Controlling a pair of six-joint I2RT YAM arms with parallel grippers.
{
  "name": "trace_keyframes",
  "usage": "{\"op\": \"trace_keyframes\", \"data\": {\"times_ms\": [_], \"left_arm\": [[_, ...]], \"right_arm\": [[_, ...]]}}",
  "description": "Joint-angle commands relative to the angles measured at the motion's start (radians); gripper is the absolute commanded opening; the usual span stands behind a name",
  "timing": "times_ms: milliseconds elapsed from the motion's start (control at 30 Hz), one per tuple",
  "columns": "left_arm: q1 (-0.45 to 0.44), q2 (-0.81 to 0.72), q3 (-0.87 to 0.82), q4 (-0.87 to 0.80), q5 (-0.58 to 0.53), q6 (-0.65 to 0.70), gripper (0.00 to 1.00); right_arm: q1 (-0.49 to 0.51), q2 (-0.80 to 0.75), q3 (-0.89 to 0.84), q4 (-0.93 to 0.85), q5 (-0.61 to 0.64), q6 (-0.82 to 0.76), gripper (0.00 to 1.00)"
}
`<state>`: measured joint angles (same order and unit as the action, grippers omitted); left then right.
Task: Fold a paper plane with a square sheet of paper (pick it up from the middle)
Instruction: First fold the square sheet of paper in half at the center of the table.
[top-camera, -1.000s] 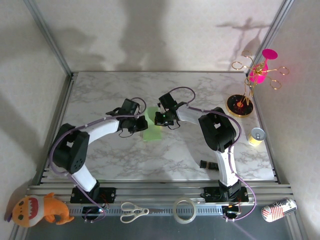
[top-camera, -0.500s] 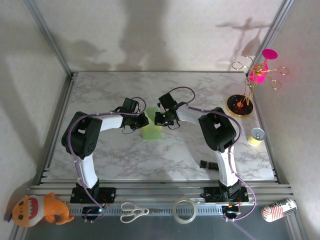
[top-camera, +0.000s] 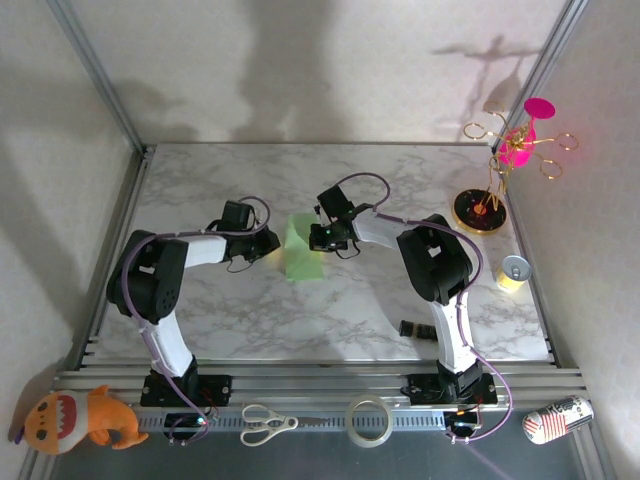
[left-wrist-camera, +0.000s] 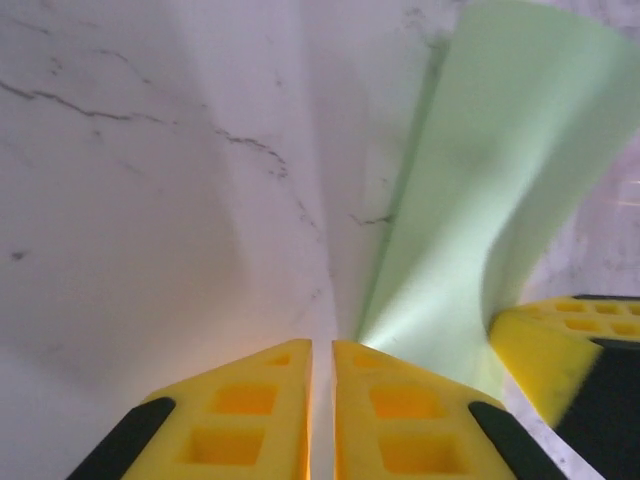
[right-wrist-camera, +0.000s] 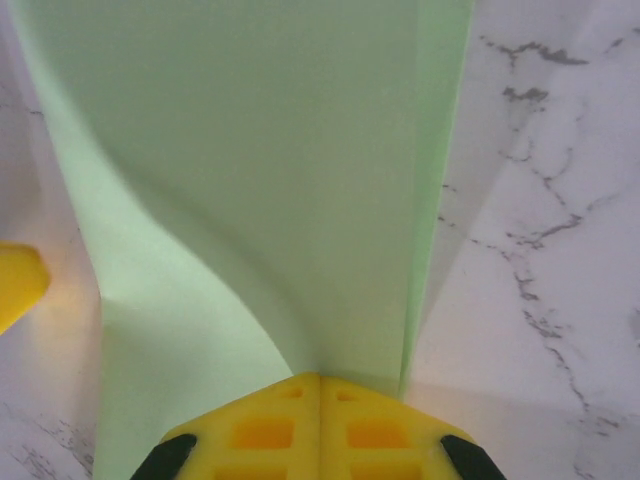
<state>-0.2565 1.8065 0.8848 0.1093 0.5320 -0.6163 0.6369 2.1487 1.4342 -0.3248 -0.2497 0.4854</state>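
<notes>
Thin matt light green square sheet of paper (right-wrist-camera: 250, 180); smooth, faintly glossy white marble-patterned table (top-camera: 330, 300); matt yellow pincer pads (right-wrist-camera: 380, 430)

The square sheet of paper (top-camera: 303, 250) was thin, pale green and unmarked. It sat near the middle of the desk (top-camera: 250, 310) but not flat: its lower part rested on the marble while the rest stood up in a soft curve (a second, narrower layer showed along one side in the right wrist view). The right claw (right-wrist-camera: 320, 378) pinched its raised edge.
</notes>
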Motion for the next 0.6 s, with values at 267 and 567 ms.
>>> {"op": "trace_keyframes", "data": {"times_ms": [267,567], "left_arm": [[-0.088,0.095,0.103,0.099,0.051,-0.054,0.13],[-0.041,0.153,0.091,0.027,-0.12,-0.025,0.12]], "right_arm": [[-0.03,0.157,-0.091,-0.205,0.254,-0.023,0.02],[-0.029,0.154,-0.101,-0.206,0.27,-0.034,0.01]]}}
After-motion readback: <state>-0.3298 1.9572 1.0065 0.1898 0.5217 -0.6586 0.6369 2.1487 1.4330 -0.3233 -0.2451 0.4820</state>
